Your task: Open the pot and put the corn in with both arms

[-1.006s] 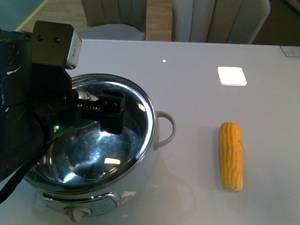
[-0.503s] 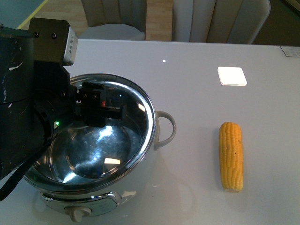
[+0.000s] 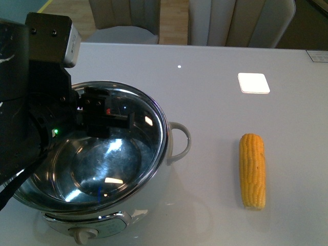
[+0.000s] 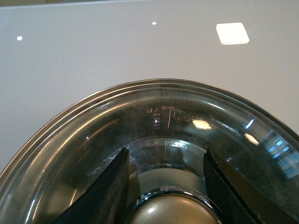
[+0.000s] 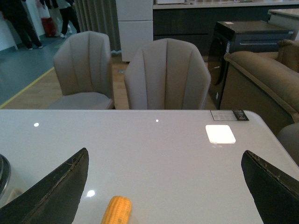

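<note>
Seemingly, left tool [image 4: 166, 154] clasps lid knob [image 4: 170, 210]; corn [image 3: 252, 170] lies well apart.

The left arm [image 3: 20, 102] fills the left side of the front view: bulky and black, with thin white scratches. At the upper left it has a black camera box [image 3: 48, 38] with a silver side and two small screws. A green light [image 3: 55, 132] and a red light [image 3: 108, 110] glow, and a black cable [image 3: 18, 179] crosses the lower left. The left fingers [image 4: 107, 191] are flat and black. The right fingers [image 5: 51, 191] have worn, pale edges.

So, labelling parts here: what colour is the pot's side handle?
White; the handle shows best in the front view.
</note>
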`<state>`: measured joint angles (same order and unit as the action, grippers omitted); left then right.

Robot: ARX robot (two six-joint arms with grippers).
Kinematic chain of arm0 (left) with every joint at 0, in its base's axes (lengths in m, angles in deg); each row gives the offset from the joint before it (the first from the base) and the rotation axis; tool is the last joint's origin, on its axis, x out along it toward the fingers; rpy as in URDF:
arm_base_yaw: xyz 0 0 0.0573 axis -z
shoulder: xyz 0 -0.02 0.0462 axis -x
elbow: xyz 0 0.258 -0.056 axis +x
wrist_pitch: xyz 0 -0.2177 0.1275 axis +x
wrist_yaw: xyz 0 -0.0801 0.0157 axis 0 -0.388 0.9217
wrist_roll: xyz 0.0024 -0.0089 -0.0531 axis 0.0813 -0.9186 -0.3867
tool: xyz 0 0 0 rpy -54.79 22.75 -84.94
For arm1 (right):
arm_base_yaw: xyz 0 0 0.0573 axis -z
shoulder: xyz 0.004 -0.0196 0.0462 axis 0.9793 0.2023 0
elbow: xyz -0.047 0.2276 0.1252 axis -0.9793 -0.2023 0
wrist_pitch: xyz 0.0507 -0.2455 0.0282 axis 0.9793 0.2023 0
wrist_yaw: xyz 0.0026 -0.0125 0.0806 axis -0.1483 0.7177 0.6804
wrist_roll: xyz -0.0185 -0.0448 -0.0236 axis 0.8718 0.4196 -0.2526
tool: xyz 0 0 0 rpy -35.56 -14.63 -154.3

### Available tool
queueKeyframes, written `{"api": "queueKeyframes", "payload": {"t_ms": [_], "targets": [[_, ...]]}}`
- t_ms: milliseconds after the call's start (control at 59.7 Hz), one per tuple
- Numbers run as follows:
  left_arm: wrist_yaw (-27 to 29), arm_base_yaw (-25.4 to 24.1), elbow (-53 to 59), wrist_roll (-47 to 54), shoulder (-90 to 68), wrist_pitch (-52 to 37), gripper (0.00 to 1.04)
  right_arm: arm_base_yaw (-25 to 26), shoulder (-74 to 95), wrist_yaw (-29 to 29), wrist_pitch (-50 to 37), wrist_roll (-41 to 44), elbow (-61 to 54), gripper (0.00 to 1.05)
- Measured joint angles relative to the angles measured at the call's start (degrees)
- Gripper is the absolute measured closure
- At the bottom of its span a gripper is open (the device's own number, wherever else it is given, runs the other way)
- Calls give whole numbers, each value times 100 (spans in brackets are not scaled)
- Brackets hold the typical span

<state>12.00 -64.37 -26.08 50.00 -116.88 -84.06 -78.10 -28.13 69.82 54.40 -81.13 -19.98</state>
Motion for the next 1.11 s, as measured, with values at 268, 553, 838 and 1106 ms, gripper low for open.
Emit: {"api": "queueKeyframes", "payload": {"t_ms": [268, 553, 838, 1106], "targets": [[-15, -291, -284, -17, 522, 319, 63, 0, 0, 0, 0, 0, 0, 9], [-601, -1493, -236, 225, 1209, 216, 63, 0, -2, 0, 0, 0, 0, 9], [-1655, -3794, 356, 844, 922, -896, 63, 0, -2, 0, 0, 0, 0, 9], [-2330, -5272, 490, 1104, -623, -2385, 63, 0, -2, 0, 0, 0, 0, 9]]}}
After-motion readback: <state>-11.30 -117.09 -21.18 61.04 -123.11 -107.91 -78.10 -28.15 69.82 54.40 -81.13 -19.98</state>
